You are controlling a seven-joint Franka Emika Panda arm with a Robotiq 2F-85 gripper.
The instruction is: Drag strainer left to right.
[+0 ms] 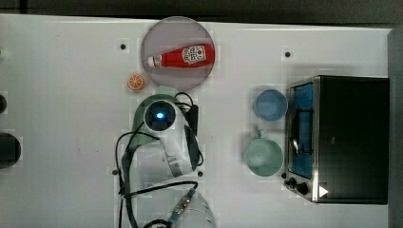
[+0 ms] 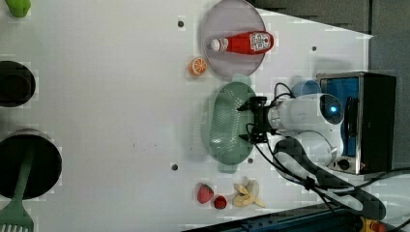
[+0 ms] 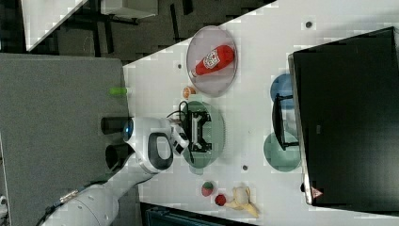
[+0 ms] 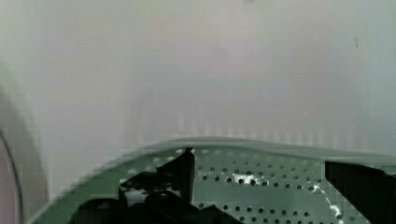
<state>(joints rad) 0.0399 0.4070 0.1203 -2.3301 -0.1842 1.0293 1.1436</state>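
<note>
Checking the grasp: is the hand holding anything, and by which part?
Nothing is held. The hand is open over the strainer.

The strainer [image 2: 225,126] looked like matt, pale green plastic pierced with small holes, catching faint wet-looking glints inside. Beside it, the plate [image 2: 227,19] was smooth, dull lilac plastic, and the ketchup bottle [image 2: 244,43] on it glossy red plastic with a paper-like label. The desk [image 2: 106,96] was smooth matt white. The toaster oven [image 1: 349,137] had brushed metal trim and matt black casing.
</note>
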